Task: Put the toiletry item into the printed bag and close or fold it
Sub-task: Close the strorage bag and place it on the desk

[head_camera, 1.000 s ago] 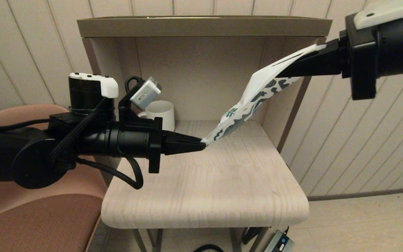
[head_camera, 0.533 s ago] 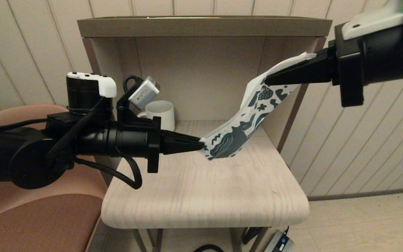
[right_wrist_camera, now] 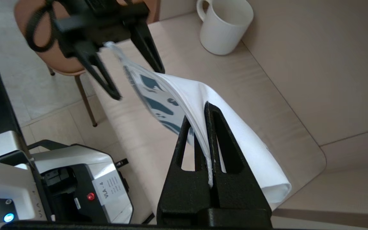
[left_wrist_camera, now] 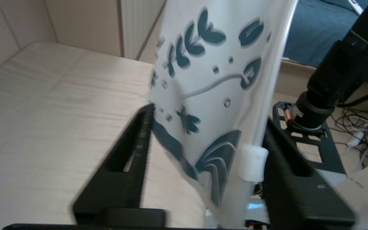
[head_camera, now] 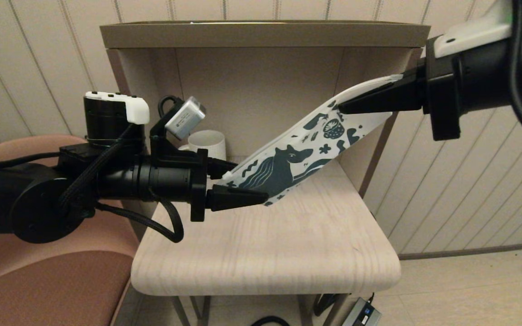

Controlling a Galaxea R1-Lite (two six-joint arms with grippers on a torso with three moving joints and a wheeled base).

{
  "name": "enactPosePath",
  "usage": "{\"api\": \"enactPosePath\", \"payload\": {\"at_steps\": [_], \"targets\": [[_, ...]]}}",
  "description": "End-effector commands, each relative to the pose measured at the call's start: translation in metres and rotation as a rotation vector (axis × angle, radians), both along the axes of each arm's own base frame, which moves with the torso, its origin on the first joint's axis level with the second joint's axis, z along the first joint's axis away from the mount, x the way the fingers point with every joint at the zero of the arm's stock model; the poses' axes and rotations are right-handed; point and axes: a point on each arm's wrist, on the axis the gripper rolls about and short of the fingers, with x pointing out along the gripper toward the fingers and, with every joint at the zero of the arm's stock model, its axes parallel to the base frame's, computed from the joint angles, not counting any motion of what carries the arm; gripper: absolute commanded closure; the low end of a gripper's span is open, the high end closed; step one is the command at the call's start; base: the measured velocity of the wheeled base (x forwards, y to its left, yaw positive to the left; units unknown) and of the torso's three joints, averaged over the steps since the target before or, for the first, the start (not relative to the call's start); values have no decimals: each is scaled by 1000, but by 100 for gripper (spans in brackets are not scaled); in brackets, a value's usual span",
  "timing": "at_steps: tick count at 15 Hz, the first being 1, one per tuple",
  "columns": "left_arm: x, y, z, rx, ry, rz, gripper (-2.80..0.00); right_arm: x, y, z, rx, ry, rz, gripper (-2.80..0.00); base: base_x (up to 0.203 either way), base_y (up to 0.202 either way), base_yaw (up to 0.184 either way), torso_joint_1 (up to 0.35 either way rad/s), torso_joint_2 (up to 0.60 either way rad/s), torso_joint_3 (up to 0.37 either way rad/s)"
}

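Transfer of the printed bag is underway: its right end is clamped by the right gripper, while the left gripper stands apart around its left end; regrasping there seems needed.

One printed bag hangs in the air, its upper end pinched in the right gripper's jaws, its lower end between the left gripper's spread jaws. One white mug stands behind the left jaws. One table lies below both; one chair sits beside it.
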Motion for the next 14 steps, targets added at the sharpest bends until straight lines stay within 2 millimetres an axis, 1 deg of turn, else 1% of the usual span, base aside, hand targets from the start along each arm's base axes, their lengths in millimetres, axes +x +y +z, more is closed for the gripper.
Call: {"api": "enactPosePath", "payload": {"at_steps": [1,3,4,6,9,10,11,13,14], "targets": [[2,4,2,-5,-6,8,-280,16,1,-9,-17,28,-27,0,0,0,0,0,0,0],[3,9,7,-13,-20,23,-280,32,-6,-18,-21,51,-65,0,0,0,0,0,0,0],[4,13,11,-20,-30,37,-280,44,-9,-25,-22,59,-91,0,0,0,0,0,0,0],[3,28,24,-38,-62,77,-280,69,-10,-38,18,120,-147,0,0,0,0,0,0,0],[-10,52,50,-78,-117,125,-280,94,-1,-52,149,267,-196,0,0,0,0,0,0,0],[-13,55,53,-87,-113,133,-280,100,3,-57,181,297,-208,0,0,0,0,0,0,0],[-13,55,53,-87,-110,133,-280,105,7,-61,209,331,-217,0,0,0,0,0,0,0],[-12,55,52,-85,-107,133,-280,118,16,-77,218,409,-235,0,0,0,0,0,0,0],[-11,54,52,-84,-107,133,-280,121,20,-85,217,448,-243,0,0,0,0,0,0,0]]}}
